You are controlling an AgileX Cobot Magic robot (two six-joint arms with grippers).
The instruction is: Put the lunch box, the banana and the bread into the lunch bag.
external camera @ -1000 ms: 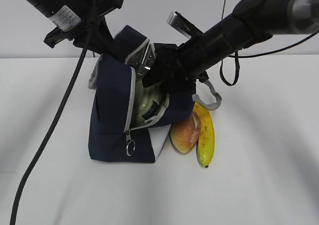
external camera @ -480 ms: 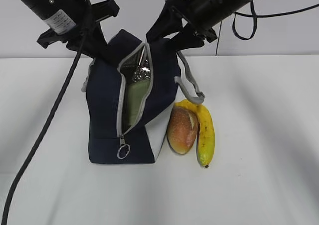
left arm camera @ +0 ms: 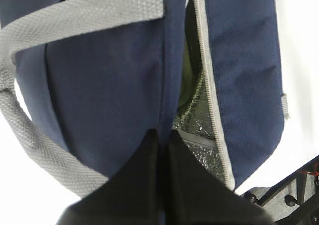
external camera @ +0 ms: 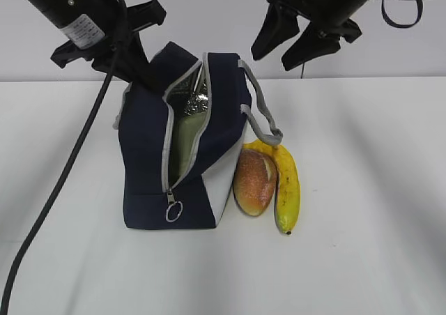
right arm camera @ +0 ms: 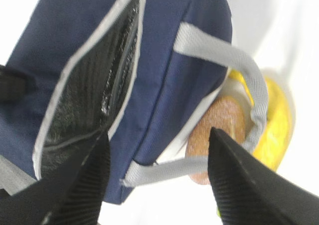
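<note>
- While your left hand (left arm camera: 162, 140) stays clenched on the lunch bag (external camera: 150, 155) fabric, pinning the mouth agape, the green lunch box (external camera: 182, 144) sits inside.
- Your right hand (external camera: 291, 43) hangs released above, empty.
- Bread (external camera: 255, 181) and banana (external camera: 287, 186) lie touching beside the bag, awaiting pickup.
- Plain white worktop (external camera: 369, 245), pale wall behind.

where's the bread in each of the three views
Exterior view: the bread lies lower right of centre, between the lunch bag and the banana.
Left wrist view: not in it.
Right wrist view: the bread is right of centre, behind the grey handle.
Shared landmark: the bag's grey zipper strip.
</note>
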